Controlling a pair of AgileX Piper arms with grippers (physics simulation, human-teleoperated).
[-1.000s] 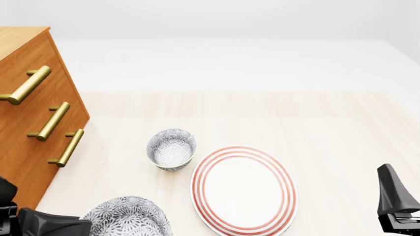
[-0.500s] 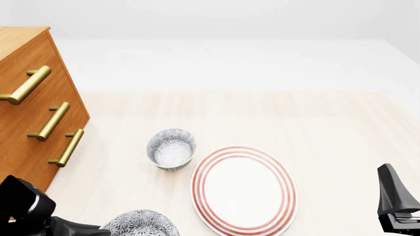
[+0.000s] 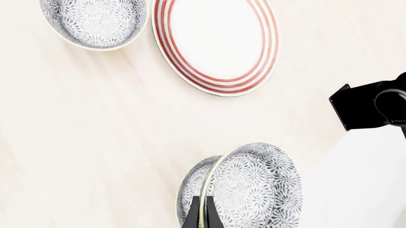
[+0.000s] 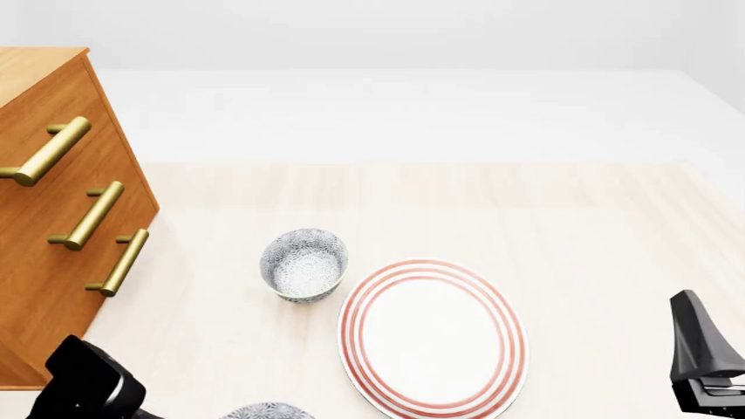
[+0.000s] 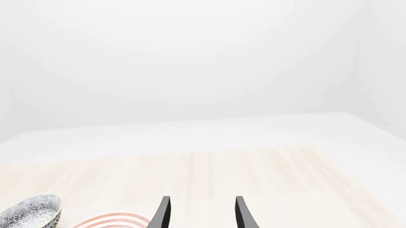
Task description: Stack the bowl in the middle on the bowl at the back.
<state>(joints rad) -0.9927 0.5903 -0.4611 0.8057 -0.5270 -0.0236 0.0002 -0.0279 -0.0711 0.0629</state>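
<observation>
My left gripper [image 3: 203, 214] is shut on the rim of the bowl in the middle [image 3: 250, 190], a wide grey-and-white speckled bowl that hangs tilted on edge above the table. In the front view only its top [image 4: 268, 410] peeks over the bottom edge, beside my left arm [image 4: 91, 388]. The bowl at the back [image 4: 304, 264] stands upright under the held bowl, out of the front view; it also shows as the back bowl [image 3: 95, 21] and the back bowl [image 5: 28, 211]. My right gripper [image 5: 199, 213] is open and empty, at the table's right side [image 4: 704, 367].
A large white plate with red rings [image 4: 432, 336] lies right of the front bowl, seen too as the plate [image 3: 216, 42]. A wooden drawer cabinet with brass handles [image 4: 58, 201] stands along the left. The right arm [image 3: 371, 104] crosses the left wrist view.
The held bowl has moved right and down in the front view, nearly leaving the frame. The left arm's wrist has shifted right with it. The right arm has not moved.
</observation>
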